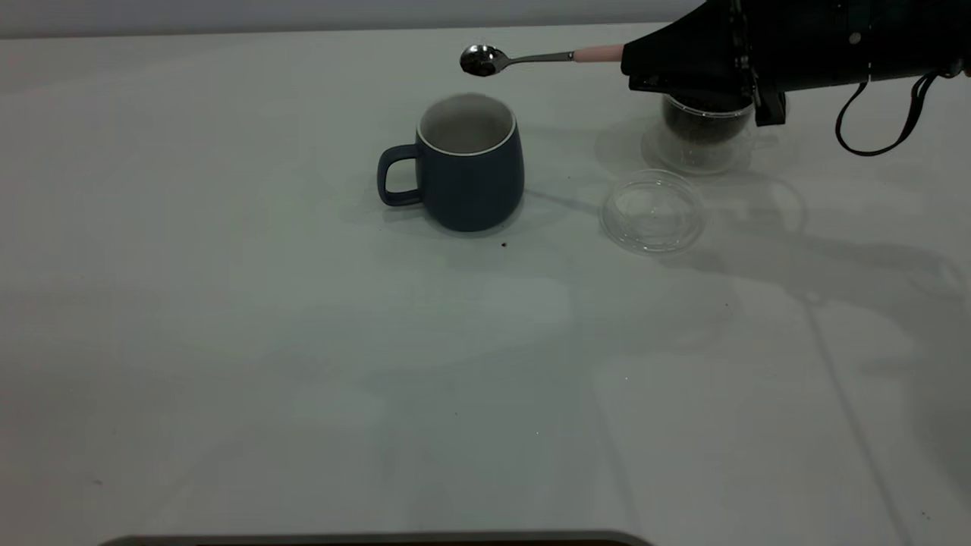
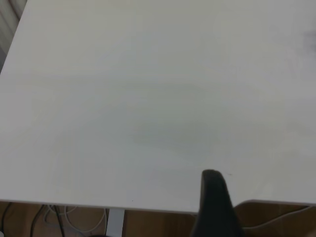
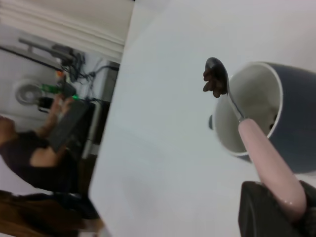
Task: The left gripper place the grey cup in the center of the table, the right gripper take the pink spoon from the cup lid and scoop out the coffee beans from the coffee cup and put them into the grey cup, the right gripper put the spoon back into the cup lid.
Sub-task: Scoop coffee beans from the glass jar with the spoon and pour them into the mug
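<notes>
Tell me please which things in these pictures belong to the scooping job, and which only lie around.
Belonging to the job:
- grey cup
- pink spoon, carrying coffee beans, held by the right gripper
- coffee cup
- cup lid
- table

Only around:
- stray dark speck near the grey cup
- left gripper, parked at the table edge

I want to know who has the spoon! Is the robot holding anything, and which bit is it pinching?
The right gripper pinches the metal-bowled pink spoon by the far end of its pink handle. The left gripper holds nothing visible.
</notes>
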Controlling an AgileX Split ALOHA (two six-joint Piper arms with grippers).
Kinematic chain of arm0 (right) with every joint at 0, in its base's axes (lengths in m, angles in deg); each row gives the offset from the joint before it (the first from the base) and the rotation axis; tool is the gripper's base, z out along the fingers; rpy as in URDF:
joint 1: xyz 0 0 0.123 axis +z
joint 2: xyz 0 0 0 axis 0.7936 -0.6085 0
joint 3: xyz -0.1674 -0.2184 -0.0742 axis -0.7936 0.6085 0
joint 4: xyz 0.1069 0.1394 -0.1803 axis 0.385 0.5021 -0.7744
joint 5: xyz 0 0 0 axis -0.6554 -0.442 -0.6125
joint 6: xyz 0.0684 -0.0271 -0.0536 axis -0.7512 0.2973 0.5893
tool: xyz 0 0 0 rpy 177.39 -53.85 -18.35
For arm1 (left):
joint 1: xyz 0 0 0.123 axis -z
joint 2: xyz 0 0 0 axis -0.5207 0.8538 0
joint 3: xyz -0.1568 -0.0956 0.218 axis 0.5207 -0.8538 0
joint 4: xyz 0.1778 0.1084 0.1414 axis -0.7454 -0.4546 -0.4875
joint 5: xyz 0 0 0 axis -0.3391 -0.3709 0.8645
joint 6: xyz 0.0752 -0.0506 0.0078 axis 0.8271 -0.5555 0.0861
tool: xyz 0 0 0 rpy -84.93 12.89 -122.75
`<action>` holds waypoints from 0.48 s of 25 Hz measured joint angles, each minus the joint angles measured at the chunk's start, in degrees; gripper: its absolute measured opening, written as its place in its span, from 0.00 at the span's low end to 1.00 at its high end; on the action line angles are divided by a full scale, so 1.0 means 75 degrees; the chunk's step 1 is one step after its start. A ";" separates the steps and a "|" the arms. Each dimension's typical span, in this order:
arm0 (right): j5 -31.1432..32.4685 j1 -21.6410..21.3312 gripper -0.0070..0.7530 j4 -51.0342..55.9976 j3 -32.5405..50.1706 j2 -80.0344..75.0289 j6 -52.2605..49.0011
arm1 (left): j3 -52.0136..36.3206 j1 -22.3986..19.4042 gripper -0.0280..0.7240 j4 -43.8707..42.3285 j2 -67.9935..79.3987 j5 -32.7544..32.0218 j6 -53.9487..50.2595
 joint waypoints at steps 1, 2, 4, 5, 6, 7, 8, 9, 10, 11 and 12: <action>-0.0069 0.0029 0.16 0.0016 0.0000 0.0000 0.0260 | 0.0000 0.0000 0.79 0.0000 0.0000 0.0000 0.0000; -0.0143 0.0036 0.16 0.0016 0.0000 0.0000 0.0512 | 0.0000 0.0000 0.79 0.0000 0.0000 0.0000 0.0000; -0.0296 0.0047 0.16 0.0023 0.0000 0.0000 0.1376 | 0.0000 0.0000 0.79 0.0000 0.0000 0.0000 0.0000; -0.0392 0.0047 0.16 0.0023 0.0000 0.0000 0.1958 | 0.0000 0.0000 0.79 0.0000 0.0000 0.0000 0.0000; -0.0475 0.0047 0.16 0.0023 0.0000 0.0000 0.2508 | 0.0000 0.0000 0.79 0.0000 0.0000 0.0000 0.0007; -0.0503 0.0047 0.16 0.0023 0.0000 -0.0006 0.3127 | 0.0000 0.0000 0.79 0.0000 0.0000 0.0000 0.0007; -0.0503 0.0047 0.16 0.0023 0.0000 -0.0006 0.3584 | 0.0000 0.0000 0.79 0.0000 0.0000 0.0000 0.0007; -0.0491 0.0047 0.16 0.0023 0.0000 -0.0006 0.3828 | 0.0000 0.0000 0.79 0.0000 0.0000 0.0000 0.0007; -0.0491 0.0047 0.16 0.0023 0.0000 -0.0006 0.3964 | 0.0000 0.0000 0.79 0.0000 0.0000 0.0000 0.0007; -0.0484 0.0047 0.16 0.0023 0.0000 -0.0006 0.3934 | 0.0000 0.0000 0.79 0.0000 0.0000 0.0000 0.0007; -0.0449 0.0032 0.16 0.0023 0.0000 -0.0006 0.3736 | 0.0000 0.0000 0.79 0.0000 0.0000 0.0000 0.0007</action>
